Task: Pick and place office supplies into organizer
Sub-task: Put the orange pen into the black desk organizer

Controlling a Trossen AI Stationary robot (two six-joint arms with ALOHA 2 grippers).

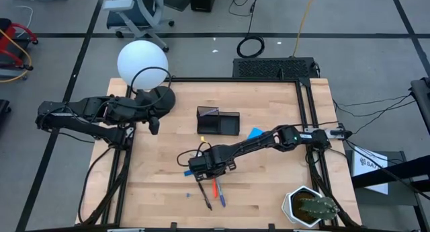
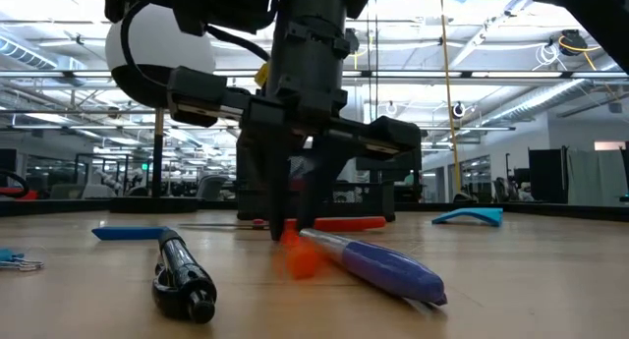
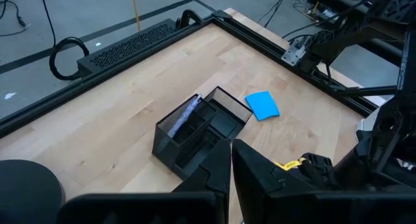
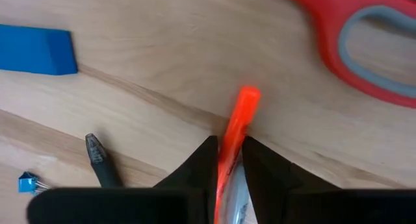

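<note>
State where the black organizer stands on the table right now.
In the high view, the black organizer stands upright at the table's middle, toward the far edge, with the blue square pad just to its right and the round lamp base to its left.

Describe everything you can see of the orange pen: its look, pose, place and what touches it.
The orange pen is slim, bright orange and plastic-looking, with a blunt rounded end pointing toward the red-handled scissors. It is low down, on or just above the wooden table, near its front middle, beside a blue pen and a black pen. The right gripper straddles it from above, one dark finger on each side of the barrel, closing in on it. Whether it has left the wood cannot be told.
</note>
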